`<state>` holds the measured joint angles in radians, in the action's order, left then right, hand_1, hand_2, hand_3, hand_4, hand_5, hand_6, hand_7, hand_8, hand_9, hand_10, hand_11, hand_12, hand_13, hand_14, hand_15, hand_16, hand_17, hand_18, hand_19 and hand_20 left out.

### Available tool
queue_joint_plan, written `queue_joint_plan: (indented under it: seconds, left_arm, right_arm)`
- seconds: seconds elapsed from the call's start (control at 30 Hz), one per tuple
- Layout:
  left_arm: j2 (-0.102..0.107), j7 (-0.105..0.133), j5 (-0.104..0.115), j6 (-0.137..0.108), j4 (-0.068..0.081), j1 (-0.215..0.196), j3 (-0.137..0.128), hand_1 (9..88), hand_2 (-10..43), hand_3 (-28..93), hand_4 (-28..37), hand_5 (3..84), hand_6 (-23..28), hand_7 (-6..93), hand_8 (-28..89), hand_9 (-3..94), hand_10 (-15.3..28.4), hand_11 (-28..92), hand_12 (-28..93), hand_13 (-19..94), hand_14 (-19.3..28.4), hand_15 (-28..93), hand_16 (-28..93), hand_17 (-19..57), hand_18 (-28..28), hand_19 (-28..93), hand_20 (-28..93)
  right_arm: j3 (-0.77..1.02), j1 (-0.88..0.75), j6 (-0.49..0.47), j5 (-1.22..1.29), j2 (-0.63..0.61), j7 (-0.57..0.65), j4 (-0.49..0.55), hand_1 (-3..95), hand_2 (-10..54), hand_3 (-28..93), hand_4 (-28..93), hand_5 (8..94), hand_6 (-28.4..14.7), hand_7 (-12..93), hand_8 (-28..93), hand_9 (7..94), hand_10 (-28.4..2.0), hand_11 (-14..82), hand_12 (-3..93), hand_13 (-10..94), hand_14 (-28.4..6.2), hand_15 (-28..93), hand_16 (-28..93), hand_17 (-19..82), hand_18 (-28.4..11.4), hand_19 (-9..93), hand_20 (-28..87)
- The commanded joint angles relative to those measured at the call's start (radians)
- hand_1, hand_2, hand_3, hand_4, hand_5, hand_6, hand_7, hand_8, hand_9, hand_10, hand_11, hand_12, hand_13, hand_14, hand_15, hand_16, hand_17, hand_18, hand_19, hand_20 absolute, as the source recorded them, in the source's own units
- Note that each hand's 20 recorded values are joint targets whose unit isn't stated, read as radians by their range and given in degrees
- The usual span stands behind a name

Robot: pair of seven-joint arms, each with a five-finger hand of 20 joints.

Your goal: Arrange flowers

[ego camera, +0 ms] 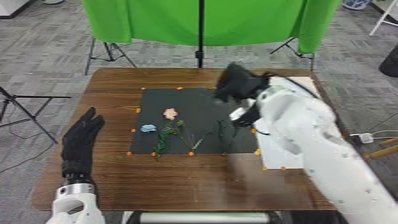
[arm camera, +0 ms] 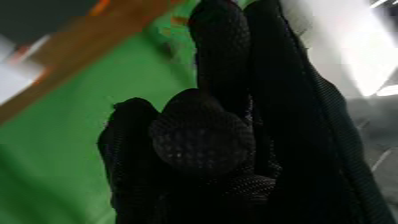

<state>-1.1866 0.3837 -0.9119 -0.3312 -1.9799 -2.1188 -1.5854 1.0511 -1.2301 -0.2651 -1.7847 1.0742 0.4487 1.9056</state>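
Observation:
In the head view my right hand (ego camera: 238, 84) is blurred above the back right of the black mat (ego camera: 187, 100). My right hand (arm camera: 202, 145) in the right wrist view is shut, with fingers curled and no flower visible in it. My left hand (ego camera: 82, 137) lies open left of the mat, fingers partly bent. On the mat are a pink flower (ego camera: 171, 113) and, nearer the left edge, a blue flower (ego camera: 148, 128). Green foliage (ego camera: 162, 142) and thin pale stems (ego camera: 195, 144) spread in front of them. A dark green sprig (ego camera: 223, 131) lies farther right.
A white sheet (ego camera: 282, 156) lies right of the mat, partly under my right arm. Small orange markers (ego camera: 190, 154) line the mat's edges. The brown table (ego camera: 169, 182) stands before a green cloth (ego camera: 160, 22) on a stand.

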Motion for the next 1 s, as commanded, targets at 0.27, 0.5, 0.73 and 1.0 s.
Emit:
queue_joint_plan:
  seconds: [0.27, 0.5, 0.73, 1.0]
  left_arm:
    - [-0.014, 0.0, 0.0, 0.007, 0.017, 0.004, 0.02, 23.9, -6.3, 69, -19.9, 43.5, 4.7, 7.3, -5, 42.2, 12.6, 15, 12, 34, 14.5, 10, 2, 6.3, 9.7, 2, 18]
    - [-0.013, 0.001, 0.0, 0.013, 0.017, 0.004, 0.023, 23.6, -6.4, 69, -20.0, 43.5, 4.7, 7.3, -5, 42.2, 12.6, 15, 12, 34, 14.5, 10, 2, 6.3, 9.8, 2, 18]
    - [-0.012, 0.002, 0.0, 0.018, 0.016, -0.002, 0.021, 23.6, -6.5, 69, -20.1, 43.5, 4.6, 7.3, -5, 42.2, 12.7, 15, 12, 34, 14.5, 10, 2, 6.3, 9.8, 2, 18]
    - [-0.01, -0.002, -0.003, 0.026, 0.016, -0.001, 0.02, 23.6, -6.4, 69, -20.0, 43.5, 4.6, 7.3, -5, 42.3, 12.6, 15, 12, 34, 14.4, 10, 2, 6.3, 9.7, 2, 18]
  right_arm:
    - [-0.225, 0.033, -0.075, -0.224, 0.268, -0.087, -0.171, 73.4, -9.5, 37, -4, 80.4, -3.9, 20, 15, 92.5, -9.8, 19.5, 37.1, 94, 0.0, 57, 33, 69, -6.9, 93, 48]
    - [-0.216, 0.021, -0.074, -0.364, 0.291, -0.112, -0.246, 73.4, -9.5, 37, -4, 80.1, -3.4, 21, 15, 92.2, -9.5, 19.8, 37.0, 94, -0.1, 57, 34, 69, -7.1, 93, 48]
    - [-0.199, 0.024, -0.057, -0.401, 0.286, -0.118, -0.273, 72.5, -9.5, 38, -4, 79.8, -3.2, 21, 15, 92.1, -9.3, 20.3, 37.2, 94, -0.1, 57, 34, 69, -7.1, 93, 48]
    - [-0.182, 0.014, -0.056, -0.419, 0.282, -0.135, -0.279, 69.1, -9.5, 42, -5, 77.9, -1.1, 21, 13, 91.1, -9.7, 24.1, 37.7, 94, -0.3, 57, 35, 69, -7.5, 93, 49]
